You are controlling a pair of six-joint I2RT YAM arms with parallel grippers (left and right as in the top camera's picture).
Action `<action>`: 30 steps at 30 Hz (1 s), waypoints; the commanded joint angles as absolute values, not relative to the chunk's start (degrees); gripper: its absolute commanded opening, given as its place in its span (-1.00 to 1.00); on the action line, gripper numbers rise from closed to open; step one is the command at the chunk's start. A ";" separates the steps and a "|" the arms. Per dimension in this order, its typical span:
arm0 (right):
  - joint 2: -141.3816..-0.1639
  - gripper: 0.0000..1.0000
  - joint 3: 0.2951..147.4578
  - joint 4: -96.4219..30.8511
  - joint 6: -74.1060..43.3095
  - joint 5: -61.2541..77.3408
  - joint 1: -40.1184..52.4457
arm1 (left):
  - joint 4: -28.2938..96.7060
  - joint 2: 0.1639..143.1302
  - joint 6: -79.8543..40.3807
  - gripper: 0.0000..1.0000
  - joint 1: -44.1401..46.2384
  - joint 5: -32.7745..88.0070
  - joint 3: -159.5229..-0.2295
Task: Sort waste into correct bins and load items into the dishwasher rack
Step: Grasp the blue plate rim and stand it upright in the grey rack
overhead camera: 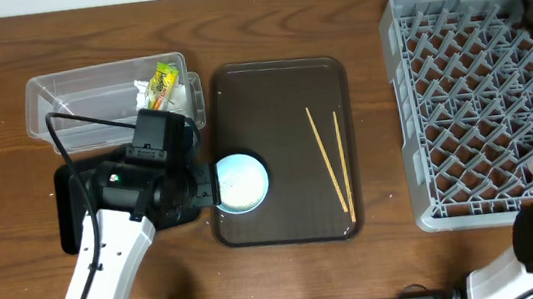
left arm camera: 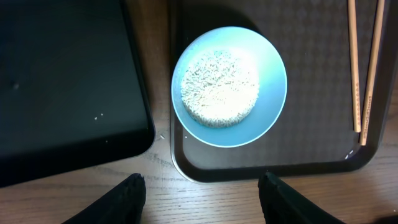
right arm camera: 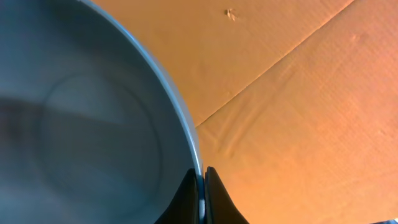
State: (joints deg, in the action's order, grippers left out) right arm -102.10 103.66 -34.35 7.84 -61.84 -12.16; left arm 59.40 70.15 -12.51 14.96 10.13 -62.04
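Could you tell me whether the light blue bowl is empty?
No, the light blue bowl holds a mound of white rice.

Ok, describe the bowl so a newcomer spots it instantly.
Find the dark brown serving tray in the middle of the table. At its near-left corner sits a light blue bowl. Unlike the chopsticks on the right, it is round and holds white rice.
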 commanded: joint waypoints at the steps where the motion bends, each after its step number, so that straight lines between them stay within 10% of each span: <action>1: -104.60 -0.98 103.81 -30.06 15.09 -63.90 -13.76 | 59.53 70.08 -13.19 0.23 14.92 9.89 -62.74; 11: -111.94 -0.97 103.81 -6.11 44.31 -64.14 -16.80 | 59.46 70.08 -14.09 0.23 14.92 9.87 -62.74; 30: -118.96 -0.98 100.64 -6.66 45.45 -63.57 -19.42 | 57.98 70.08 -14.28 0.23 14.92 9.82 -62.74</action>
